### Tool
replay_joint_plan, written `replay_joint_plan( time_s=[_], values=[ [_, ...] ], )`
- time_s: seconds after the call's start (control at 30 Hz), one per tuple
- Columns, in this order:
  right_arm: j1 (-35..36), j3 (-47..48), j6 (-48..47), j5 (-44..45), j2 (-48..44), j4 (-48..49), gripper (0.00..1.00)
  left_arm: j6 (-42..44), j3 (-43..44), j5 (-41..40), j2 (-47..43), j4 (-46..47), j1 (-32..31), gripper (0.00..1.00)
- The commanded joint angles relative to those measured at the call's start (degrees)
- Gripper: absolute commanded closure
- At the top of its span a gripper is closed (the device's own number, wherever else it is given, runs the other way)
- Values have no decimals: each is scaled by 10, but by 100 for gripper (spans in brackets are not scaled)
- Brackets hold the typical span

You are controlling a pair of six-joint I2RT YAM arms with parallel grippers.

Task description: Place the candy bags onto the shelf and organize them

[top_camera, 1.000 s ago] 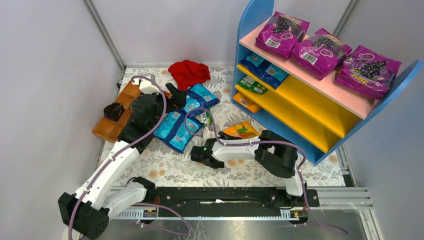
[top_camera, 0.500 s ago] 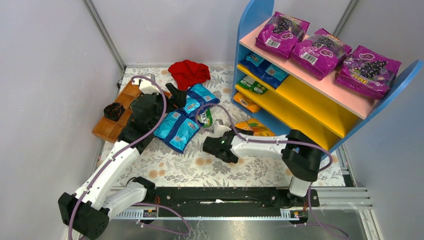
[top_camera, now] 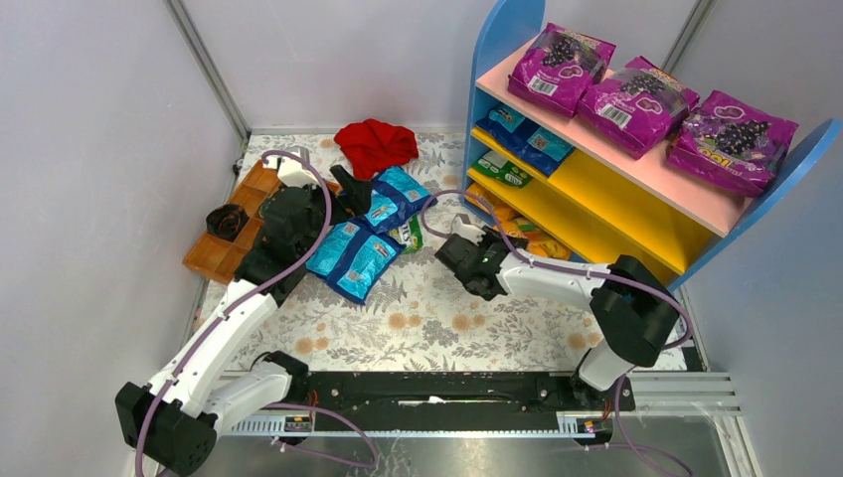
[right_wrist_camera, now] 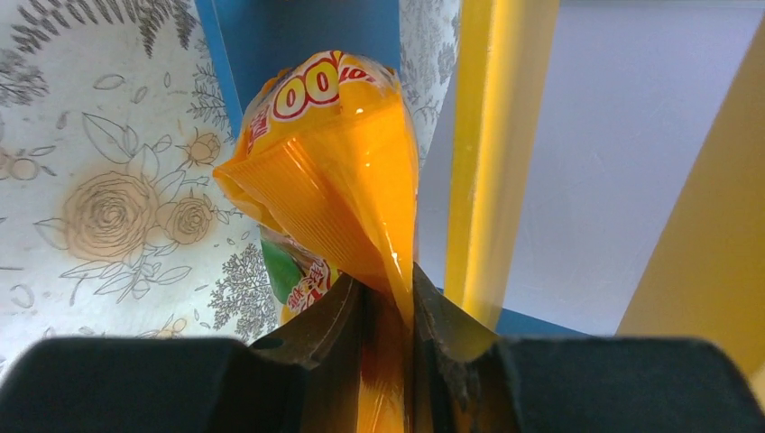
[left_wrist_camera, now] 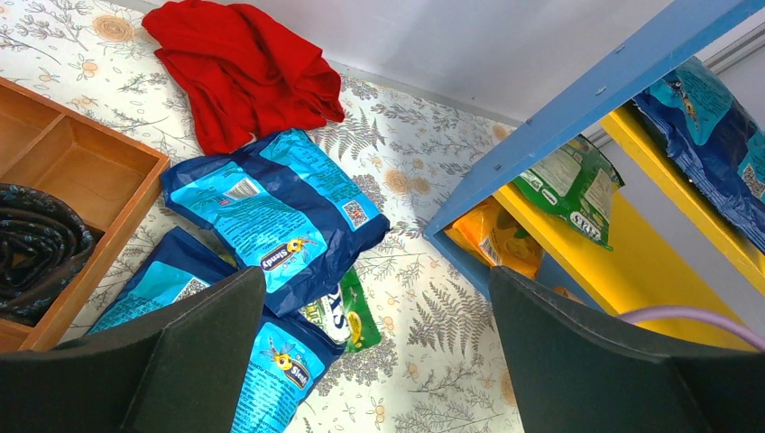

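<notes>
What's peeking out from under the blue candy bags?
A green candy bag pokes out from under the blue candy bags. Only one printed end shows; the rest is covered, and anything else underneath is hidden.

1. Left fingers point(left_wrist_camera: 198, 352) stand wide apart, with nothing between them.
2. Blue candy bags point(left_wrist_camera: 271, 212) lie overlapping on the floral desk point(left_wrist_camera: 433, 334). A green bag point(left_wrist_camera: 347, 316) is partly tucked beneath them.
3. Red cloth point(left_wrist_camera: 244, 72) lies just beyond the bags. Wooden tray point(left_wrist_camera: 81, 171) sits at left.
4. Shelf point(left_wrist_camera: 586, 99): orange bag point(left_wrist_camera: 492, 239) on the lowest level, green pack point(left_wrist_camera: 573, 185) above it, blue packs point(left_wrist_camera: 704, 135) higher.
</notes>
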Motion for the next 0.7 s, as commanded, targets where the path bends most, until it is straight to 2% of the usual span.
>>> replay_joint_plan(
  time_s=[0.0, 0.13, 0.2, 0.33, 0.37, 0.43, 0.5, 0.57, 0.67],
  values=[
    [-46, -41, -103, 13, -15, 121, 75, 0, 3, -5, -8, 27, -4, 1],
    [-92, -64, -113, -50, -16, 167, 74, 0, 3, -3, -6, 27, -3, 1],
    [-119, -60, -116, -116, -12, 165, 73, -2, 2, -1, -4, 29, -4, 1],
    [-155, -45, -123, -183, 11, 183, 70, -2, 2, -1, -4, 29, -6, 1],
    [-162, -40, -120, -187, 17, 182, 67, -1, 2, -2, -4, 29, -7, 1],
    [-167, -35, -110, -187, 23, 177, 49, 0, 3, -5, -5, 28, -9, 1],
    [-168, -25, -87, -201, 20, 149, 36, 2, 3, -7, -5, 27, -10, 1],
    [-166, -16, -57, -226, 11, 112, 30, 2, 3, -7, -6, 27, -12, 1],
    [-155, -3, -11, -264, -10, 64, 29, 2, 4, -7, -6, 27, -12, 1]
  ],
)
